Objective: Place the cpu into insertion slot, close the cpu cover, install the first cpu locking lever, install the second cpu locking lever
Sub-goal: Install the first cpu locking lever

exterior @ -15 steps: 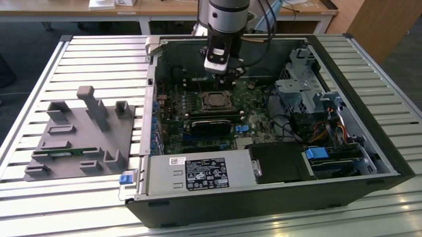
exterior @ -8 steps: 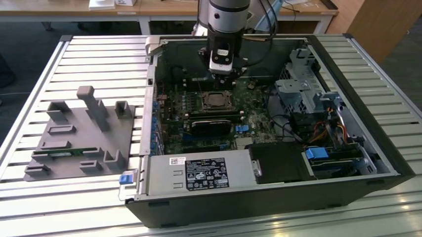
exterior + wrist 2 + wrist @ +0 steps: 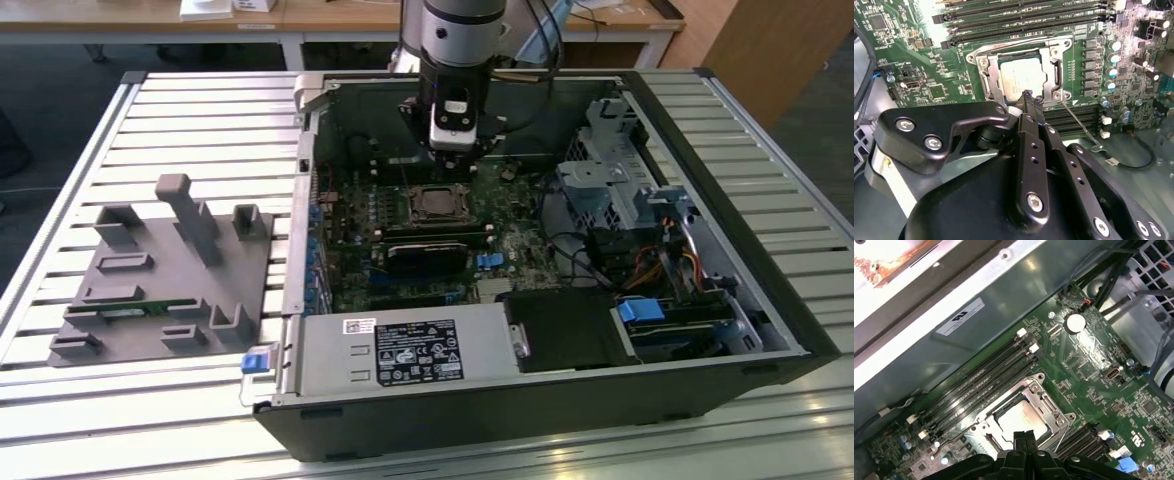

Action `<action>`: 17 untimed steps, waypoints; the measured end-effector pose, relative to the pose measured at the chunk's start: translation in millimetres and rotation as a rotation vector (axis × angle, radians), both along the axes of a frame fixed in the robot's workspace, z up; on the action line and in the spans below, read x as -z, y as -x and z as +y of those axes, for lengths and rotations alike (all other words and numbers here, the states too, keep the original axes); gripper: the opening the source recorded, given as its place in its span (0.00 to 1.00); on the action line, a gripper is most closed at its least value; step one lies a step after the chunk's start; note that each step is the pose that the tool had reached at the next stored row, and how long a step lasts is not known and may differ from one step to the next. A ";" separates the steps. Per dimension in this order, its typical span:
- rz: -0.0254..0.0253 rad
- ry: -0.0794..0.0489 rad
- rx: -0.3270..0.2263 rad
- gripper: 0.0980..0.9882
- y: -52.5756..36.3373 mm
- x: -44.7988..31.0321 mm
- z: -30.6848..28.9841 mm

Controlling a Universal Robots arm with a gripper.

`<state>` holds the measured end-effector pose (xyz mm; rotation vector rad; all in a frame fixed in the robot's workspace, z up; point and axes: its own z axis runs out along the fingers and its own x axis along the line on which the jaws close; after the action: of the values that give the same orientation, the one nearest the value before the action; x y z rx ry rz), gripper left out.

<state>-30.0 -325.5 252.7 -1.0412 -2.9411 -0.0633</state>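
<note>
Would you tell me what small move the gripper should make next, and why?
Probably shift the shut gripper sideways onto the locking lever and press it down. The cpu already sits under the lowered cpu cover, while that lever looks unlatched, angling away.

arm (image 3: 463, 30): silver-grey cylindrical link with a darker band, seen in the exterior view. black wrist block (image 3: 454, 118) is mounted below it, with a pale rectangular patch on its face. dark cables (image 3: 534, 40) are run alongside. gripper (image 3: 1030, 98) (image 3: 1025, 436), seen in both wrist views, is matte black throughout. rounded housing (image 3: 979, 205) and flat linkage bars (image 3: 929, 132) are fixed with silver socket-head screws (image 3: 1034, 202). fingers (image 3: 1026, 135) are narrow and black, with small holes set along their length
</note>
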 end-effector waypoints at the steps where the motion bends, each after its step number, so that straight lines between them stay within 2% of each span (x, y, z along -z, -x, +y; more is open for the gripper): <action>1: 0.0000 0.000 -0.007 0.01 0.0 0.0 0.0; 17: 0.0000 0.000 -0.115 0.01 0.0 0.0 -0.1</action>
<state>-30.0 -325.5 252.7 -0.8703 -2.9938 -0.0613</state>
